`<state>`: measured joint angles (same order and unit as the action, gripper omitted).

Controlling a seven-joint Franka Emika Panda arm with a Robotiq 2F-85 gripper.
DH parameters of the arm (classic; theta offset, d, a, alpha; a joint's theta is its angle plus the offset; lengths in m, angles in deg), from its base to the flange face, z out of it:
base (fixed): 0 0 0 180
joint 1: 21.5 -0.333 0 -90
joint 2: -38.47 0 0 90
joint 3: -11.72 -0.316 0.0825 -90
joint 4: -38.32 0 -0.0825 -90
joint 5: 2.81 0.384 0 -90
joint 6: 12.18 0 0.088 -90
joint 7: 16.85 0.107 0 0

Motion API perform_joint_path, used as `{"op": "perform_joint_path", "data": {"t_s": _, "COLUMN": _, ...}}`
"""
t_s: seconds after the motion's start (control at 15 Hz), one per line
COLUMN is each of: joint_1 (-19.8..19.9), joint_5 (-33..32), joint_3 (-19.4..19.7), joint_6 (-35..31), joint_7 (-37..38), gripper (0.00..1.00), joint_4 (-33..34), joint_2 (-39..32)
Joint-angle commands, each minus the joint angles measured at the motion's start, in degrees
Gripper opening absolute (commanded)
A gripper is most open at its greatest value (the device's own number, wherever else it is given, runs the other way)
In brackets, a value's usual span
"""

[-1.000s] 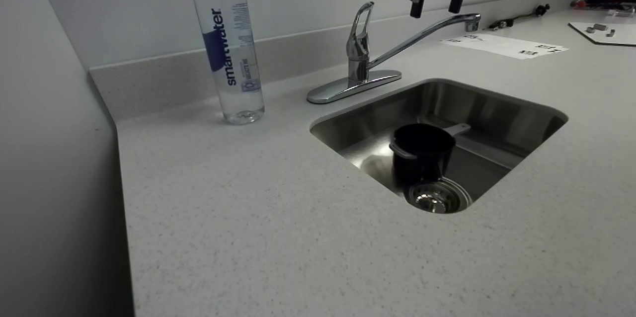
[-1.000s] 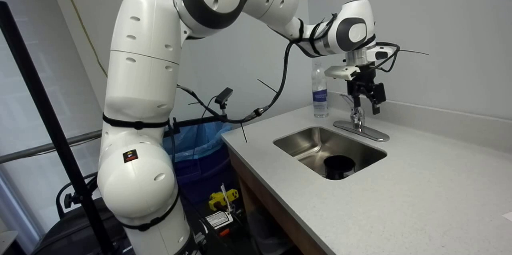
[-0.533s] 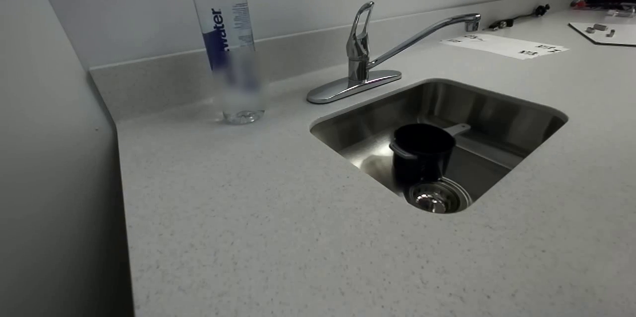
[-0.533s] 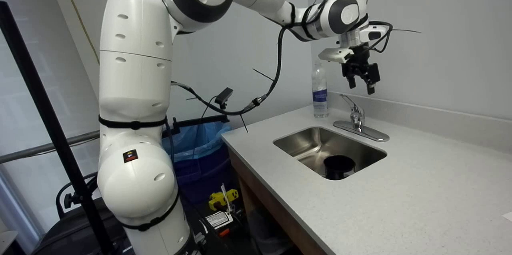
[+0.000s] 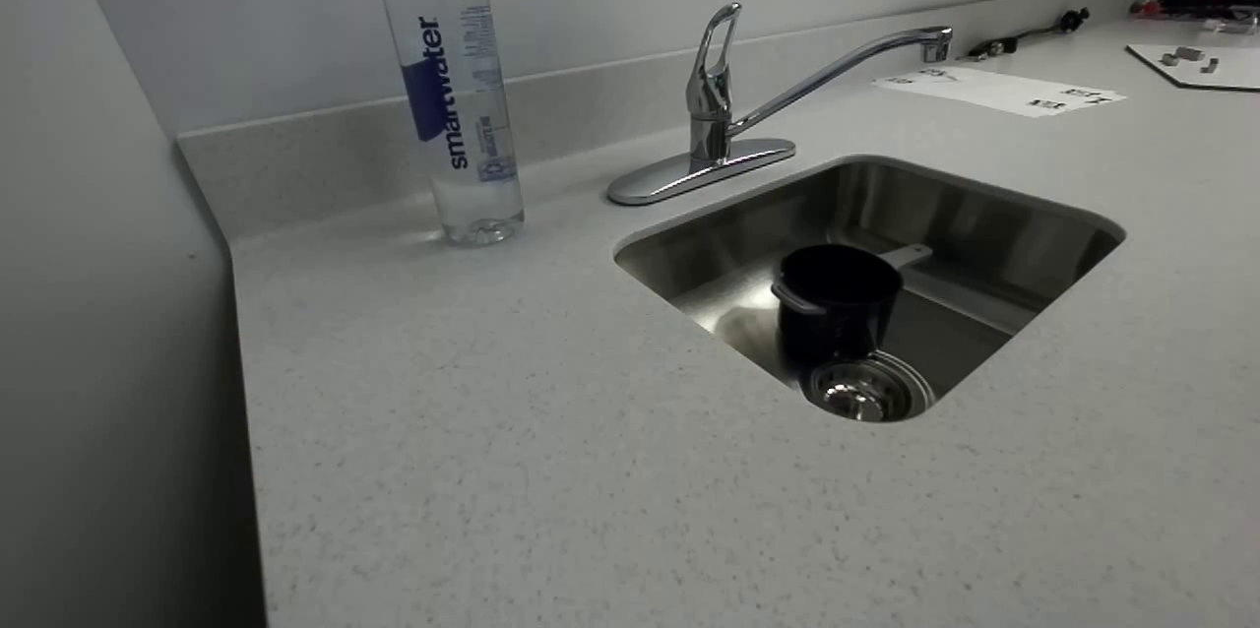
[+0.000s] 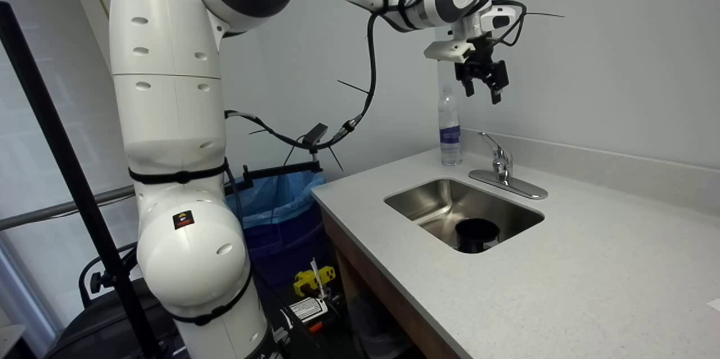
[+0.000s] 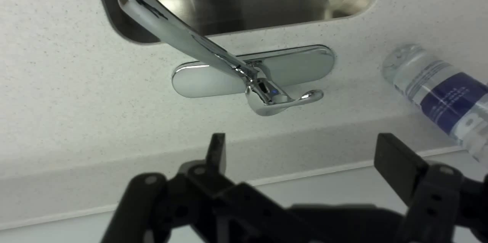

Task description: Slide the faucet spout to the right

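The black two-pronged claw (image 7: 301,144), its jaws standing wide apart, holds nothing and touches nothing; well below it is the long, gently arched chrome faucet spout (image 7: 187,39), smooth and shiny, which in the wrist view ends over a corner of the rectangular steel sink (image 7: 282,3); in this sink stands a round black pot (image 5: 832,328); around lies the pale, speckled counter (image 5: 492,411).

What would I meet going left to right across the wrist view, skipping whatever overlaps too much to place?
Faucet spout, lever handle, blue-labelled water bottle.
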<state>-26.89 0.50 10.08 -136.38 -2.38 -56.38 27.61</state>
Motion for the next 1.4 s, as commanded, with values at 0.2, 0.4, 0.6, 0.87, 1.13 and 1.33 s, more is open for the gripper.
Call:
{"op": "perform_joint_path", "data": {"t_s": 0.2, "joint_1": 0.8, "joint_5": 3.8, "joint_3": -1.6, "joint_6": -0.8, "joint_7": -7.7, "gripper": 1.00, "joint_4": -6.4, "joint_2": 6.7}}
{"op": "perform_joint_path", "data": {"t_s": 0.4, "joint_1": 0.7, "joint_5": 4.7, "joint_3": -1.8, "joint_6": -1.0, "joint_7": -10.0, "gripper": 1.00, "joint_4": -9.3, "joint_2": 9.2}}
{"op": "perform_joint_path", "data": {"t_s": 0.6, "joint_1": 0.4, "joint_5": 2.9, "joint_3": -1.6, "joint_6": 0.2, "joint_7": -7.9, "gripper": 1.00, "joint_4": -6.6, "joint_2": 7.0}}
{"op": "perform_joint_path", "data": {"t_s": 0.87, "joint_1": 0.4, "joint_5": 2.9, "joint_3": -1.7, "joint_6": 0.2, "joint_7": -8.0, "gripper": 1.00, "joint_4": -7.5, "joint_2": 7.6}}
{"op": "perform_joint_path", "data": {"t_s": 1.13, "joint_1": 0.4, "joint_5": 2.9, "joint_3": -1.7, "joint_6": 0.2, "joint_7": -8.0, "gripper": 1.00, "joint_4": -7.5, "joint_2": 7.6}}
{"op": "perform_joint_path", "data": {"t_s": 1.33, "joint_1": 0.4, "joint_5": 2.9, "joint_3": -1.7, "joint_6": 0.2, "joint_7": -8.0, "gripper": 1.00, "joint_4": -7.5, "joint_2": 7.6}}
